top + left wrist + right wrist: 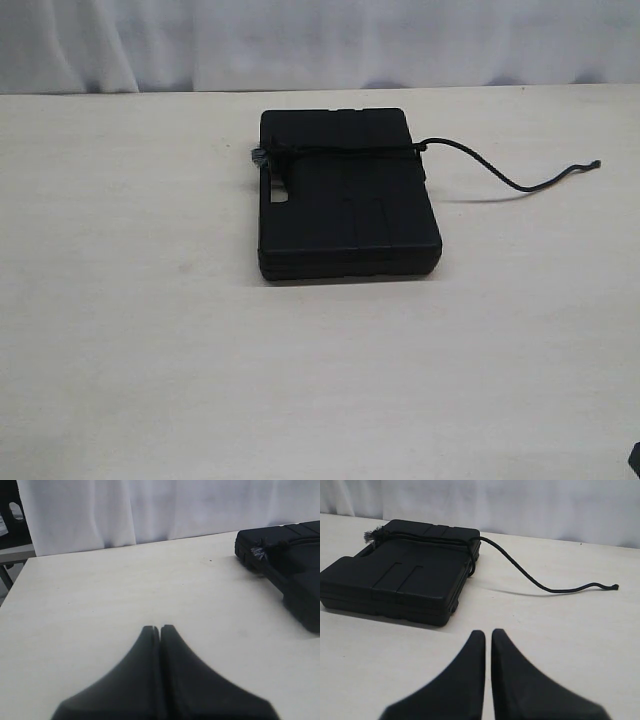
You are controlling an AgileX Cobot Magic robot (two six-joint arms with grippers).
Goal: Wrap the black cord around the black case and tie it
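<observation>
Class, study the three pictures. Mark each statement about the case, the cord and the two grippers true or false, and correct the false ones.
1. The cord runs across the top of the case. True.
2. The left gripper holds the cord. False: it is shut on nothing, over bare table, apart from the case.
3. The case stands on its edge. False: it lies flat on the table.
4. One end of the cord trails loose on the table beside the case. True.
5. The right gripper is open. False: it is shut and empty.
</observation>
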